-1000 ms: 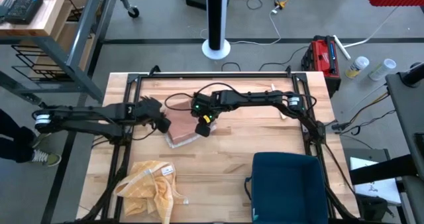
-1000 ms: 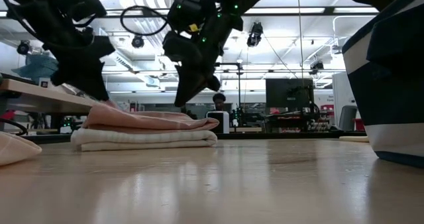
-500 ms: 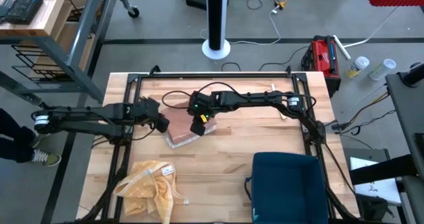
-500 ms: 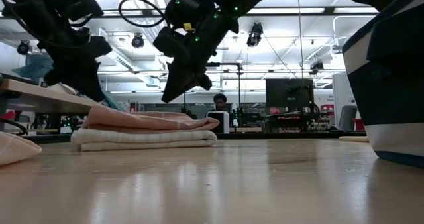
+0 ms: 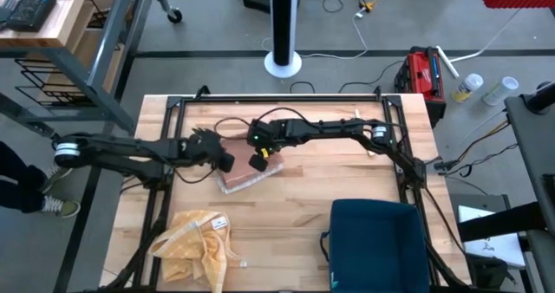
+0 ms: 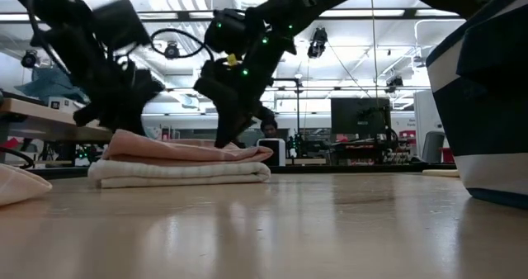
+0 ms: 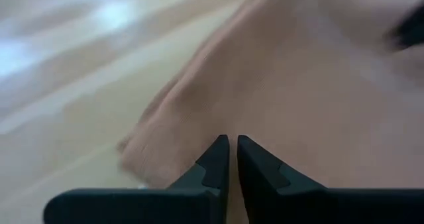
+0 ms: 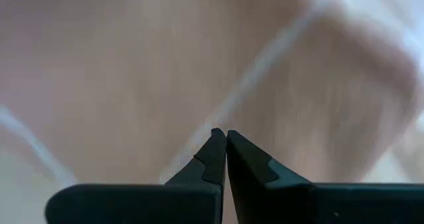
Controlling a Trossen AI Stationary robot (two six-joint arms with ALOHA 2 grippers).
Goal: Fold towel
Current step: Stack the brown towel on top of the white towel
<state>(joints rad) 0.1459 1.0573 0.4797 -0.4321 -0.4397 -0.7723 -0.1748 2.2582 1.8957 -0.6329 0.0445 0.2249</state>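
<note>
**Both grippers at the folded towel, fingers together**

The wooden table (image 5: pixel 295 198) fills the middle of the high view, with a black frame along its edges. At its near right corner stands a dark blue bin (image 5: pixel 375 244), which in the low view rises as a dark wall with a pale band at the right edge (image 6: pixel 487 89). Near the left front corner lies a crumpled yellow cloth (image 5: pixel 198 241).

The pink towel (image 5: pixel 245 173) lies folded toward the far left part of the table, between the two arms. From table height it shows as a flat stack (image 6: pixel 177 162): a pink layer on top, a paler striped layer under it, resting on the wood.

The left arm reaches in from the left side, and the left gripper (image 5: pixel 223 161) sits at the towel's left edge. In its wrist view the two dark fingers (image 7: pixel 215 163) stand almost touching, only a thin slit between them, with nothing pinched; pink fabric spreads just ahead of them and bare wood lies beside it.

The right arm comes from the right rear across the table, and the right gripper (image 5: pixel 261 158) hangs over the towel's far end, its tip low over the top layer in the low view (image 6: pixel 224 139). Its fingers (image 8: pixel 213 159) are pressed together on nothing, with pink fabric crossed by pale stripes filling the view beyond them.
</note>
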